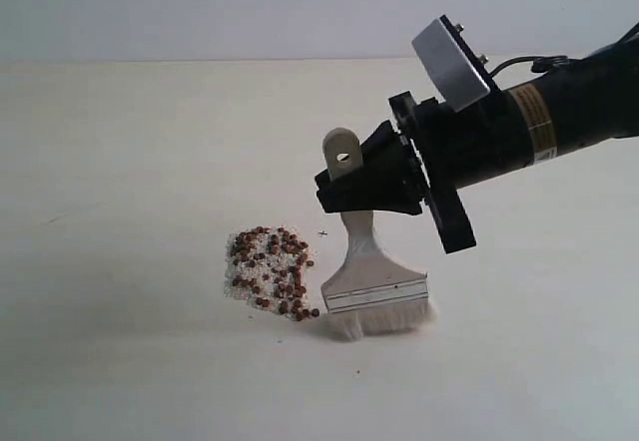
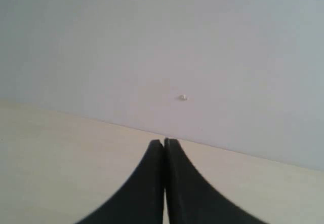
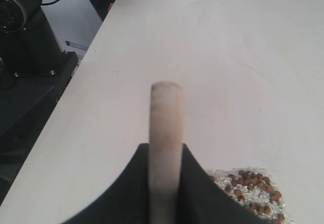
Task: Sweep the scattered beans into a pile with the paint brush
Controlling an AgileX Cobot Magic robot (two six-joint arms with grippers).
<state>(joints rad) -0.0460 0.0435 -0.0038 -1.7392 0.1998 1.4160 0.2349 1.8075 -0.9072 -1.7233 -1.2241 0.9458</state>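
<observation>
right end effector [image 1: 367, 187] clamped on the white handle of the paint brush [image 1: 374, 283], close to the hole end. bristles splayed on the surface [image 1: 120, 361], just beside the beans [image 1: 272, 266], on the pile's right-arm side. pile looks mostly gathered, mixed with white crumbs. a few stragglers sit at the pile edge nearest the ferrule. suggest short, light strokes toward pile centre, lifting off before the middle, else it'll likely scatter. left end effector [image 2: 164, 144] closed, empty, pile not in its view.
</observation>
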